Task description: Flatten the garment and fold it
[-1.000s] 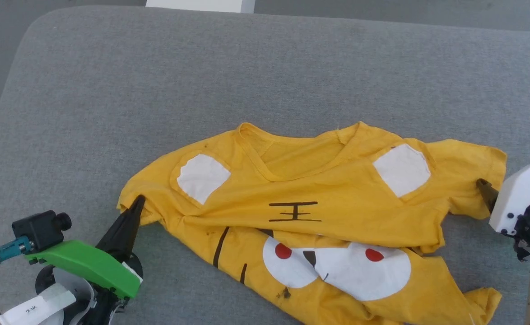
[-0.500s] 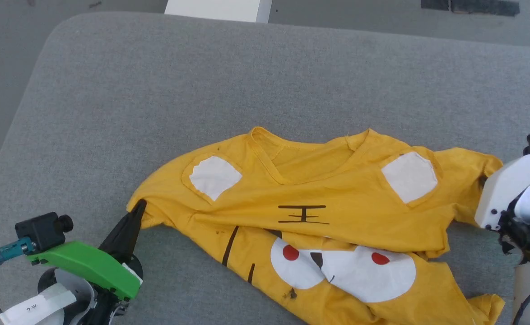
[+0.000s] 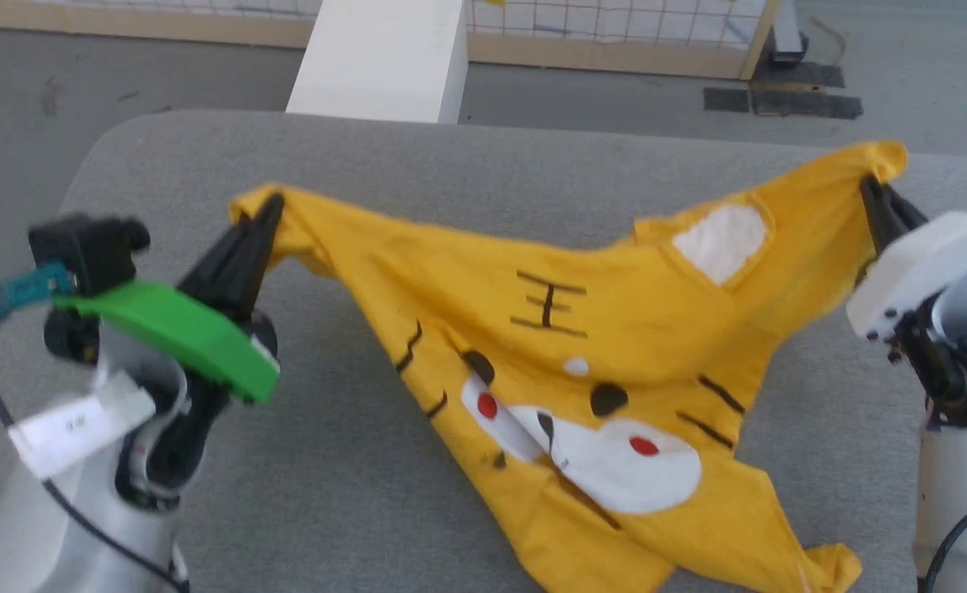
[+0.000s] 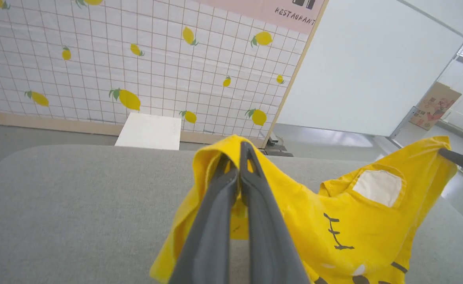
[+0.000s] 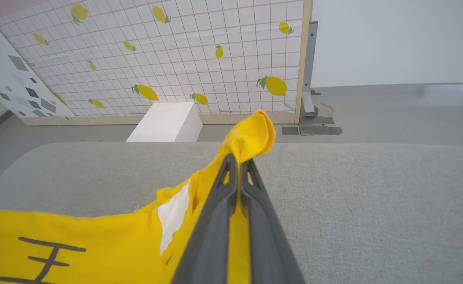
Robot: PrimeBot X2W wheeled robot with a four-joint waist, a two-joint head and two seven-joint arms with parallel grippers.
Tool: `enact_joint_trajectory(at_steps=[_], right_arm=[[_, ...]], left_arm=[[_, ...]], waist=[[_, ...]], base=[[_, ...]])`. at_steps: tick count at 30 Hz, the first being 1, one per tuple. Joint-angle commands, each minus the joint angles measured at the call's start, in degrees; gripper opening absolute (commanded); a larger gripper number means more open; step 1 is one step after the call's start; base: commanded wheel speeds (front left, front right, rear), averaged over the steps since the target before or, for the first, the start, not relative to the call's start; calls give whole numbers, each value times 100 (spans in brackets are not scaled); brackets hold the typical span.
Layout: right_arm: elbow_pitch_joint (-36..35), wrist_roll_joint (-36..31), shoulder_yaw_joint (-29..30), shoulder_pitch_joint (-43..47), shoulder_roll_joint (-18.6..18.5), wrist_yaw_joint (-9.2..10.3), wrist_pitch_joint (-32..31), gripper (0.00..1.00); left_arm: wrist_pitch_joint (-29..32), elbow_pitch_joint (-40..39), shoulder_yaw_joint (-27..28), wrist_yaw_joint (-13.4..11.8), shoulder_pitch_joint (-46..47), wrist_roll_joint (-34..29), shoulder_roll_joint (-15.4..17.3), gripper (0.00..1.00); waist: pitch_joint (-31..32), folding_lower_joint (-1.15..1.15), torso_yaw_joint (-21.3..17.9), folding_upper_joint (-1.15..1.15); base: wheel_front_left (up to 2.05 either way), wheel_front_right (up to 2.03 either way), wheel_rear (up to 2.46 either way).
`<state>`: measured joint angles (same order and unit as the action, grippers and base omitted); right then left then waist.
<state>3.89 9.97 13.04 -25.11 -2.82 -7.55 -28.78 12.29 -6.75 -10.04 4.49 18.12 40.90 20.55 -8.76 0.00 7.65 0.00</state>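
Just the background stuff around the grey padded top (image 3: 533, 165)
It had rounded corners. A white box (image 3: 380, 58) sat on the floor (image 3: 121, 74) just behind it, in front of a lemon-print grid panel (image 4: 137, 59). There were dark tape patches (image 3: 780, 103) further right.

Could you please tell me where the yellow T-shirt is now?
In the head view, the T-shirt is stretched above the grey surface, its corners pinched in the fingers of the left gripper and right gripper.
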Motion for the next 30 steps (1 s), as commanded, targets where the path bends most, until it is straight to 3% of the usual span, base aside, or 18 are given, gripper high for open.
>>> enact_joint_trajectory(at_steps=[1,7,12,18,30], right_arm=[[-28,1,-90,-234,-6,6,130,0],[310,-376,-615,-1451,-6,6,517,0],[1066,-590,-821,-2692,-6,6,653,0],[1875,-952,-827,-4092,-6,6,1214,0],[3196,-1682,-687,-5686,-6,6,1832,0]], left_arm=[[58,61,-48,45,403,-115,94,0],[299,804,-224,156,2015,-347,266,0],[391,1585,-427,226,3361,-654,454,0],[-125,2278,-196,133,4692,-820,412,0],[-522,3402,-69,175,5777,-741,410,0]], waist=[[163,0,-243,0],[142,0,-596,0],[75,0,-865,0],[-135,0,-1091,0],[-700,0,-1279,0]], base=[[0,0,0],[0,0,0],[0,0,0],[0,0,0],[0,0,0]])
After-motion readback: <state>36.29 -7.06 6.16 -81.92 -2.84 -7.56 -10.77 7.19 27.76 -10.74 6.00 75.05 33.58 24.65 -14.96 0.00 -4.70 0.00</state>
